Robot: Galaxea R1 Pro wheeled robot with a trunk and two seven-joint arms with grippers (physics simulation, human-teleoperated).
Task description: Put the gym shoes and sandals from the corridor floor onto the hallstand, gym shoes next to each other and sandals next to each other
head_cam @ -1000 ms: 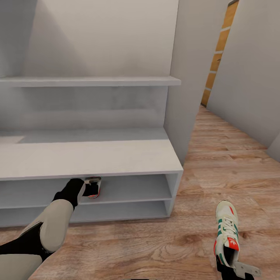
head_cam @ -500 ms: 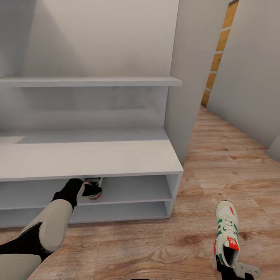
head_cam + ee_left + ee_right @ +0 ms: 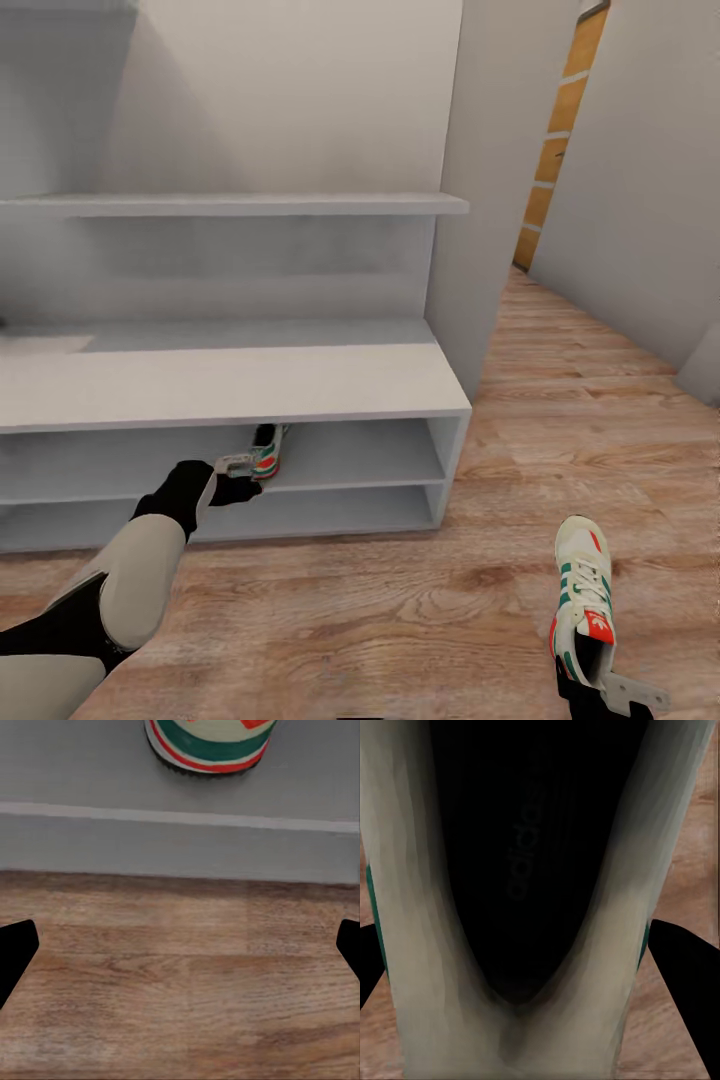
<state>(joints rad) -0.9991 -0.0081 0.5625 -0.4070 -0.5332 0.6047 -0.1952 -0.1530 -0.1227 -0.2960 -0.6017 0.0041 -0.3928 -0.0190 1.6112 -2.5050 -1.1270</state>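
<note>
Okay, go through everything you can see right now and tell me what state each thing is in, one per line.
Placed gym shoe: resting in the hallstand's upper compartment, released.
Second gym shoe: gripped at its heel.
Left end effector: open, empty.
Right end effector: shut on second shoe.
Hallstand: holds one shoe.

One gym shoe (image 3: 267,451) sits in the hallstand (image 3: 300,385); the other (image 3: 582,598) is held in the right gripper.

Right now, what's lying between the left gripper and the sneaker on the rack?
Nothing. In the left wrist view, between the open left gripper and the gym shoe there is just a bare floor and the hallstand shelf edge.
</note>
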